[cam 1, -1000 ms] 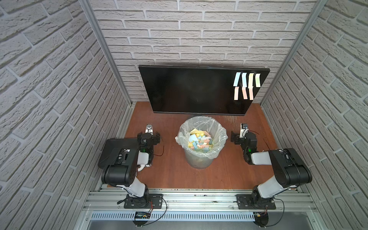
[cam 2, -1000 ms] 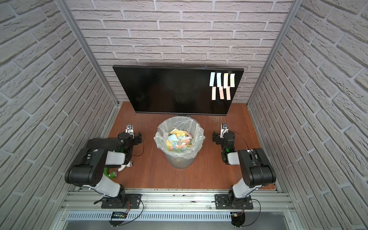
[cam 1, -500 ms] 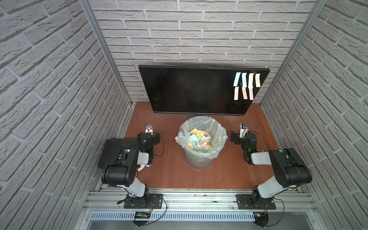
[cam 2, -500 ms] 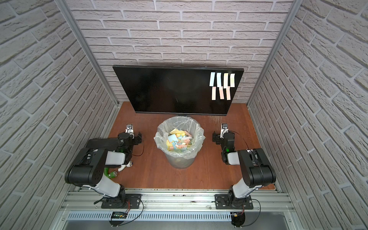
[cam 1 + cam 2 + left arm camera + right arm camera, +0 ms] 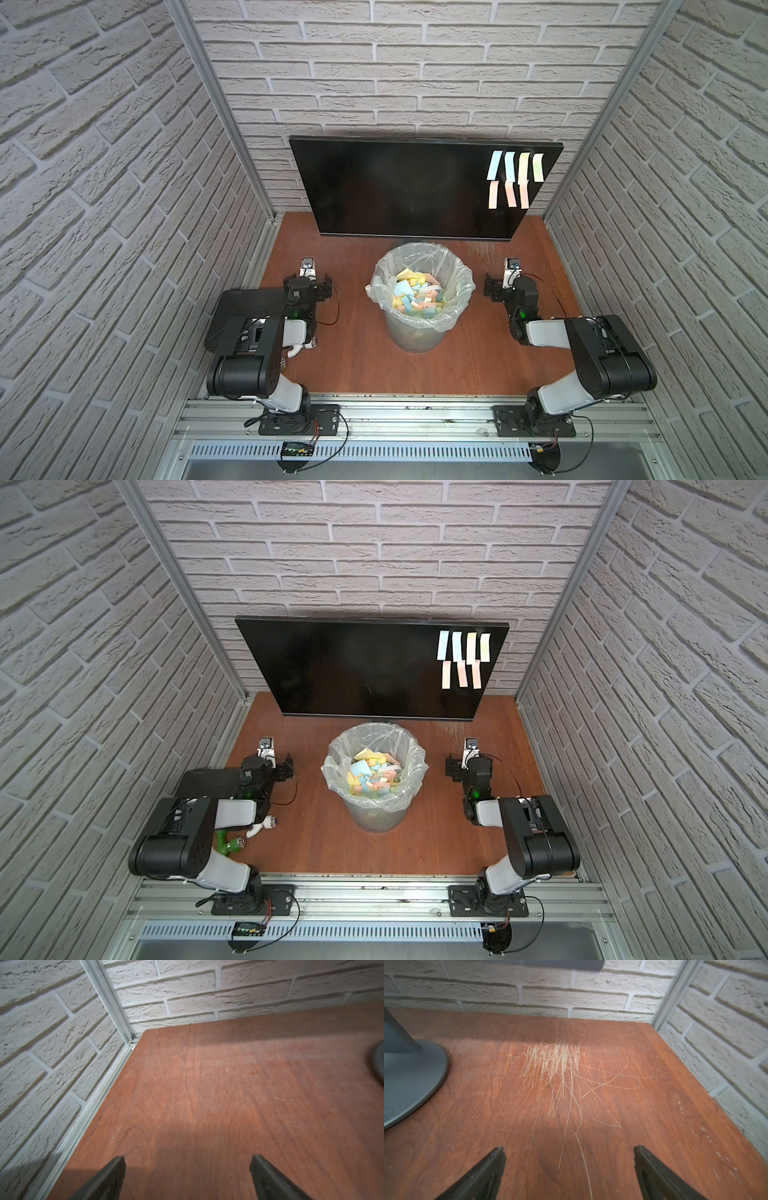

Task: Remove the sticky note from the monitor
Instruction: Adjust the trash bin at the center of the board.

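Observation:
The monitor [image 5: 395,187] [image 5: 345,667] stands against the back brick wall, its wide black screen blank. Several pastel sticky notes [image 5: 515,178] [image 5: 463,658] in blue, yellow, green and pink are stuck in two rows at the screen's upper right. My left gripper [image 5: 309,284] [image 5: 272,769] [image 5: 188,1160] is low over the table left of the bin, open and empty. My right gripper [image 5: 505,286] [image 5: 467,769] [image 5: 570,1151] hangs right of the bin, also open and empty over scratched wood. Both grippers are well below and in front of the notes.
A plastic-lined bin [image 5: 415,340] [image 5: 376,818] holding several discarded coloured notes stands mid-table between the arms. A black slab [image 5: 245,303] lies under the left arm. The grey monitor stand base [image 5: 409,1078] shows near the right gripper. Small green [image 5: 226,843] and white [image 5: 262,825] objects lie front left.

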